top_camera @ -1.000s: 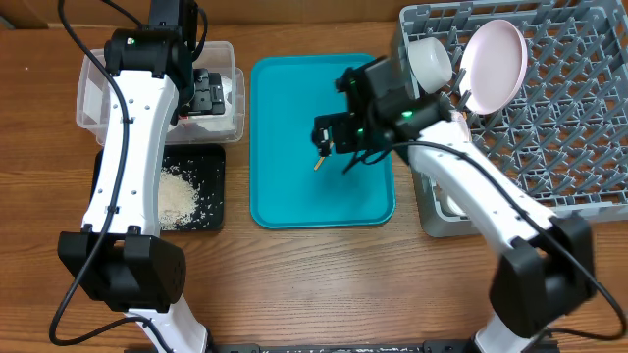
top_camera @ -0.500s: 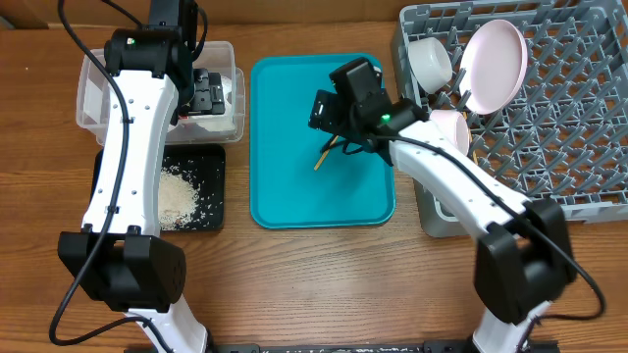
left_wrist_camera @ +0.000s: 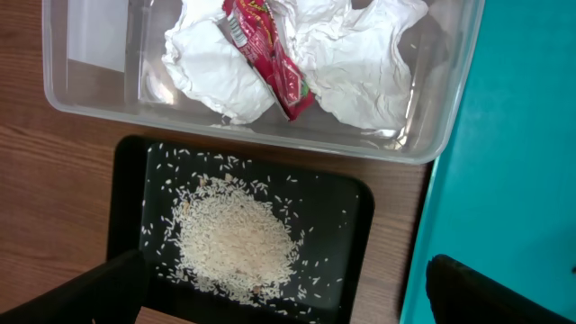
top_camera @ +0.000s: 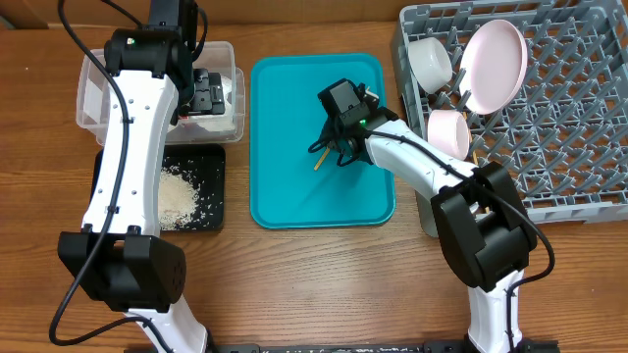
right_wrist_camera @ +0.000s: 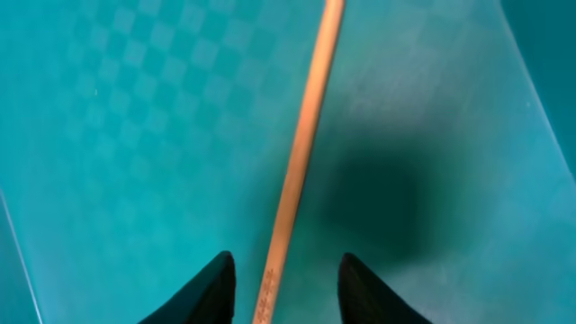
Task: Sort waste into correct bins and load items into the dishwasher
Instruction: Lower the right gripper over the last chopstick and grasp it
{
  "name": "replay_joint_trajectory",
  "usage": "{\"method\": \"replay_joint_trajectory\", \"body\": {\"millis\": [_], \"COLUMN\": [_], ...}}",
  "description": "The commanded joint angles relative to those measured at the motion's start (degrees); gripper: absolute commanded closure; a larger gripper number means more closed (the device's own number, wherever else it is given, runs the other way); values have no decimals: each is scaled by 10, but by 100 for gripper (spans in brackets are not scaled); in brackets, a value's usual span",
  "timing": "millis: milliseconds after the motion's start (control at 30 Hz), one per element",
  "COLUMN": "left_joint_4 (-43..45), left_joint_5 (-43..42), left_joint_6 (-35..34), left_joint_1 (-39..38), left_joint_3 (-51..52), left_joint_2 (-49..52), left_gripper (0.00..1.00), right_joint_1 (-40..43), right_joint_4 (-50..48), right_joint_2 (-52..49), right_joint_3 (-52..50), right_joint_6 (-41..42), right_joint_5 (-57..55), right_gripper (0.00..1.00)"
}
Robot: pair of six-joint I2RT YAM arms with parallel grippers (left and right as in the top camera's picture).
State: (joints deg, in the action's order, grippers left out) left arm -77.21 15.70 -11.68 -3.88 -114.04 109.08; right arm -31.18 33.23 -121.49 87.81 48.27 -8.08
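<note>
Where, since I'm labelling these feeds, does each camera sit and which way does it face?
Overhead: fixed above the table, facing down on the teal tray, dish rack and both arms.
Left wrist: above the clear tub and black tray of rice, facing down; left tool tips at the bottom edge.
Right wrist: low over the teal tray, facing down at a chopstick between right tool tips.
Shared: overhead and right wrist both show that chopstick.
</note>
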Motion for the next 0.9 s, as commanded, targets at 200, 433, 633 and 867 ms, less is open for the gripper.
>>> {"method": "replay_joint_trajectory", "body": {"millis": [200, 433, 633, 867], "left_joint_4": [-1, -1, -1, -1], "left_joint_5": [8, 8, 8, 8], "left_joint_6": [-3, -3, -3, -3], "left_joint_1": [1, 1, 1, 1], "left_joint_3": [-12, -12, -12, -12], "left_joint_2": [-15, -15, -15, -15], "left_gripper": [0, 0, 0, 0], "right_joint_1": [-5, -5, -6, -7], "right_joint_4": [2, 16, 76, 135], "right_joint_2": [-56, -56, -56, -56], "right_joint_3": [12, 19, 28, 66], "right_joint_6": [11, 10, 10, -23], "right_joint_5": [-24, -24, 13, 15], "right_gripper": [63, 63, 66, 66]}}
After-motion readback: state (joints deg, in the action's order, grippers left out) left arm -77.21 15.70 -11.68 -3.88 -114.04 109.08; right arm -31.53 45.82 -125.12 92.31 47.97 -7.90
